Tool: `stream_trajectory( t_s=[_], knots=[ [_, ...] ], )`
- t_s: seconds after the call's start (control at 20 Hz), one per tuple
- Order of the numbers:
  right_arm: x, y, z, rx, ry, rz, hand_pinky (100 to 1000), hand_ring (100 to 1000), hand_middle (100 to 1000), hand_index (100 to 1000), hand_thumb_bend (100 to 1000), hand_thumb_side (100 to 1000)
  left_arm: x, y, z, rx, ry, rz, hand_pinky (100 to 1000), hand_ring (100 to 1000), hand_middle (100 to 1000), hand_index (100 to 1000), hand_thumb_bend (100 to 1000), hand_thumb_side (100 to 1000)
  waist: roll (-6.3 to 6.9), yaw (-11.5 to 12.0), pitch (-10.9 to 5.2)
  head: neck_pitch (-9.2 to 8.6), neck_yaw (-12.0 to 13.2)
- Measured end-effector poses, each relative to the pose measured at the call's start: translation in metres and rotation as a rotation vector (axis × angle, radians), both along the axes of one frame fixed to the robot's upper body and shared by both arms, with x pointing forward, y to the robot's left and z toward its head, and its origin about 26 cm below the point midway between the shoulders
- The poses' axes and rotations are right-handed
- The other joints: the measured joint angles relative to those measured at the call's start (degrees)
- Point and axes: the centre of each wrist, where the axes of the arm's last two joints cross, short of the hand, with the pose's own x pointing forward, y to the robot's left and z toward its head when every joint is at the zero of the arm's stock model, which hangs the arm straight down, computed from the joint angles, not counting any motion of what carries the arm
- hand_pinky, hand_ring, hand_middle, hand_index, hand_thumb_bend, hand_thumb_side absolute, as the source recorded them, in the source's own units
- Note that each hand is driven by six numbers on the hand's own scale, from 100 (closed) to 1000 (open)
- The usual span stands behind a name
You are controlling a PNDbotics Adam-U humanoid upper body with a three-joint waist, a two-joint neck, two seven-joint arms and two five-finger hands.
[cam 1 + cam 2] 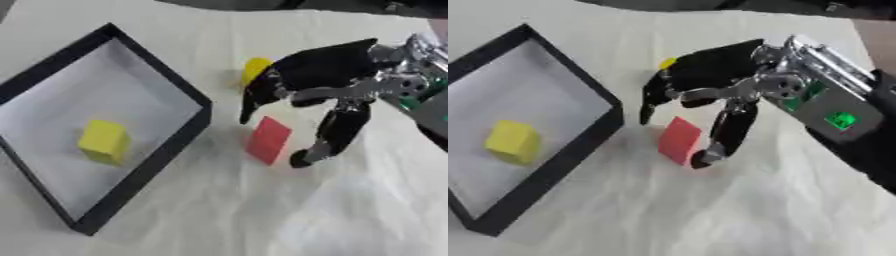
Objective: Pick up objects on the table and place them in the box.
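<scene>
Reaching: the right hand (337, 87) comes in from the right side and hangs over the red block (268, 140), fingers spread and bent downward, holding nothing.
Hand state: released; the long fingers (254, 102) point down on the box side of the block and the thumb (328, 137) drops on the other side, so the block sits in the gap between them. Whether any tip touches it yet, I cannot tell.
Left hand: not visible in either view.
Red block: on the white cloth of the table (289, 215), just beside the box's near right wall, standing tilted on an edge or corner, it seems.
Yellow piece: a rounded yellow thing (255, 69) lies beyond the hand, partly hidden by the fingers; shape otherwise unclear.
Box: a shallow black-walled box (171, 145) with a pale floor, on the left of the table.
Already inside: one yellow block (104, 142) rests on the box floor, apart from the walls.
Handling, by judgement: the red block looks stiff and light, with flat smooth faces; it should not deform but could slide or tip if pushed from one side only.
Where to hold: across two opposite flat faces, fingers on one and thumb on the other, near the middle of the block's height.
Risk: the soft cloth may wrinkle and let the block topple as the fingers close.
Progress: one thing boxed, at least two left out.
</scene>
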Motion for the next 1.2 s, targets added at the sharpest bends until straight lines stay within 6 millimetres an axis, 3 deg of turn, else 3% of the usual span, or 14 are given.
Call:
stream_trajectory(
  t_s=[0.15, 1.2],
  knots=[
    [0.004, -0.002, -0.003, -0.014, -0.003, -0.01, 873, 812, 737, 801, 539, 100, 0.0, 0.0, 0.0, 0.0, 0.0, -0.001, 788, 836, 821, 905, 622, 717, 0.15, 0.1, 0.06, -0.12, -0.1],
    [0.027, -0.01, -0.026, -0.033, 0.04, -0.082, 864, 789, 702, 777, 524, 100, 0.001, -0.001, -0.001, -0.006, -0.004, -0.013, 791, 841, 823, 906, 616, 725, 0.24, 0.9, 1.08, -0.75, -0.3]
  ],
)
